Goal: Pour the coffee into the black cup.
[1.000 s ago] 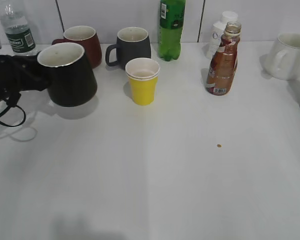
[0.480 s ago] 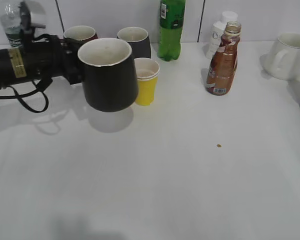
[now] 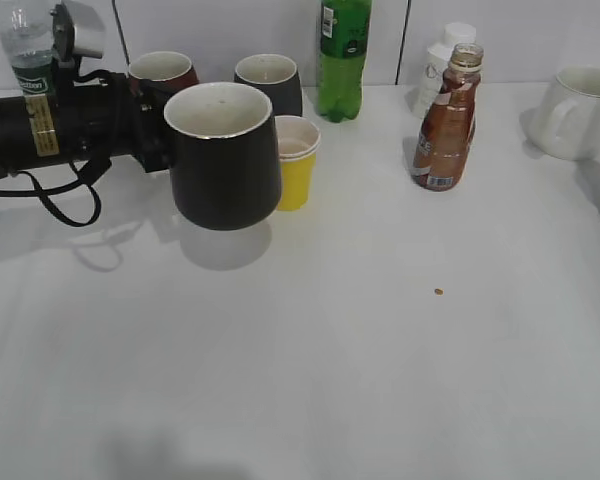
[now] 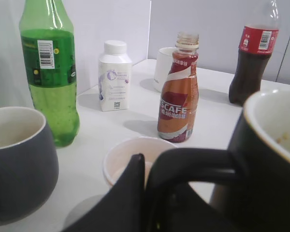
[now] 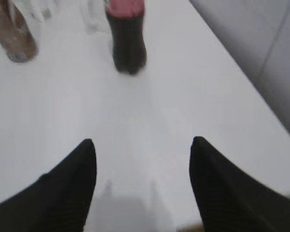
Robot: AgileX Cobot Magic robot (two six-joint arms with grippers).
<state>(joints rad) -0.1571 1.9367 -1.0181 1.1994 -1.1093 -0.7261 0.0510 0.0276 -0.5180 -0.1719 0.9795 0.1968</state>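
Observation:
The black cup, glossy with a white inside, hangs above the table in front of the yellow cup. My left gripper is shut on its loop handle, with one finger pressed against the handle. The cup's body fills the right of the left wrist view. The coffee bottle, uncapped and full of brown liquid, stands upright at the back right, apart from the cup. It also shows in the left wrist view and the right wrist view. My right gripper is open and empty over bare table.
A yellow cup stands just right of the black cup. Behind are a dark grey mug, a red-brown mug, a green bottle and a white bottle. A white mug stands far right, a cola bottle beyond it.
My left arm has carried the black cup from the far left to the right, to just in front of the yellow cup. The bottles and other cups have not moved.

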